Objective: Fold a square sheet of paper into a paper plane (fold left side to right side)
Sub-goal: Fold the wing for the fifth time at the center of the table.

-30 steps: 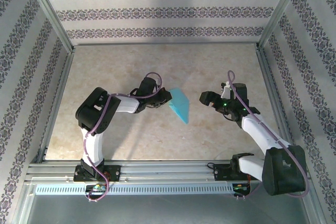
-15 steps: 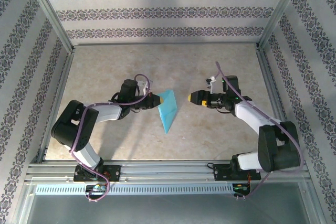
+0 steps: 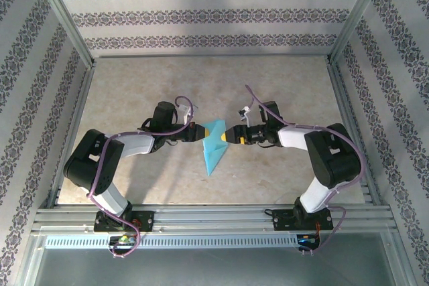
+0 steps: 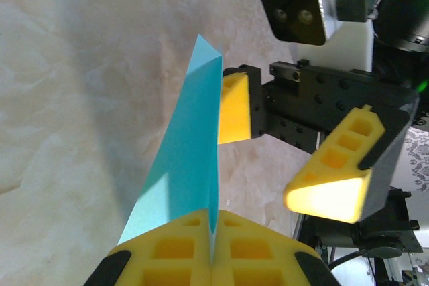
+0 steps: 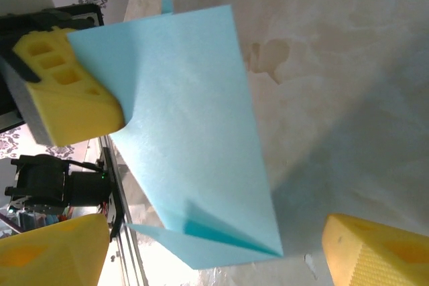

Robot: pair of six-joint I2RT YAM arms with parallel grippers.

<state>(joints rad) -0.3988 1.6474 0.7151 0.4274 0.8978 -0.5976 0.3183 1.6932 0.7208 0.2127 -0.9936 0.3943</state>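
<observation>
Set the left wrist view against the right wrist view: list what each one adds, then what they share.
Left wrist view: the folded paper seen edge-on as a thin wedge, pinched in the shut jaws of the left gripper. The right gripper faces it with jaws open, its wrist camera above.
Right wrist view: the paper's broad flat face, with a small folded flap near one corner.
Shared: the cyan paper held by the left gripper, the open right jaws close to it, and the marbled table behind.
</observation>
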